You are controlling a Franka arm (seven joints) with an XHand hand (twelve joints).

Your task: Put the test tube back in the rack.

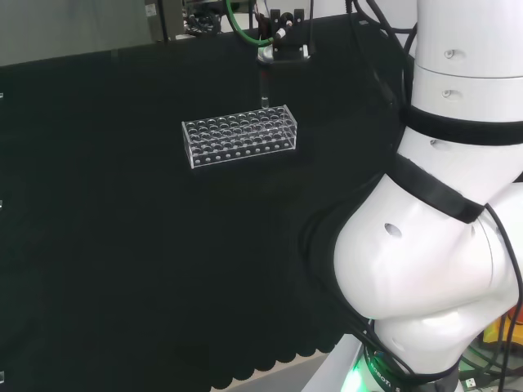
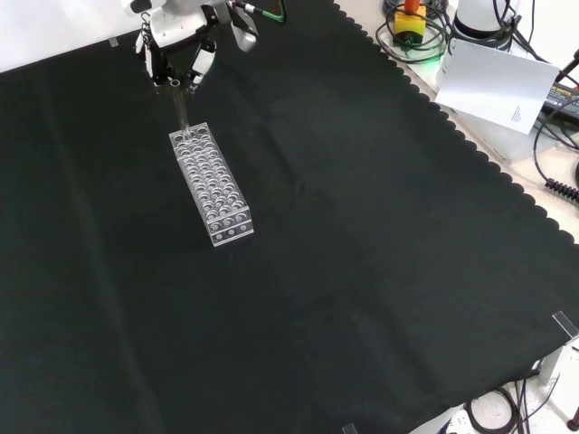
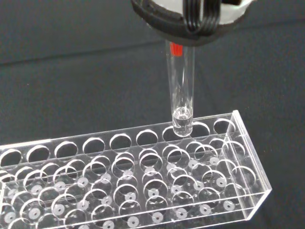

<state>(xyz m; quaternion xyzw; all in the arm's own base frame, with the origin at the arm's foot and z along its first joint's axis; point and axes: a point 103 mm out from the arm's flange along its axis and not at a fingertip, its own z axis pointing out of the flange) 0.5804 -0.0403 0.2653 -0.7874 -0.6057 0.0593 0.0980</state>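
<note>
Clear plastic is the material of the rack (image 2: 211,185), which is seen standing on the black cloth of the surface (image 2: 362,271). In the front view the rack is laid lengthwise, one short end near the view's top and the other lower and slightly to the right. In the head view (image 1: 239,136) it is seen broadside, with its rows of round holes visible through the top plate. No tubes are seen standing in the rack's other holes.

The test tube (image 3: 181,88) is held upright above the rack. A red mark is seen near its upper part, just below the fingers. Its rounded lower end is placed at one of the holes in the row along the rack's long edge, close to one short end; in the wrist view the tip is seen level with the top plate, just at the mouth of the hole. Whether the tip has entered the hole cannot be told for certain. In the front view the tube (image 2: 181,113) is seen over the rack's upper end.

The robot hand (image 2: 176,54) is seen at the top of the front view, directly above that end of the rack. Its fingers (image 2: 201,63) are closed in a pinch on the tube's upper end.
</note>
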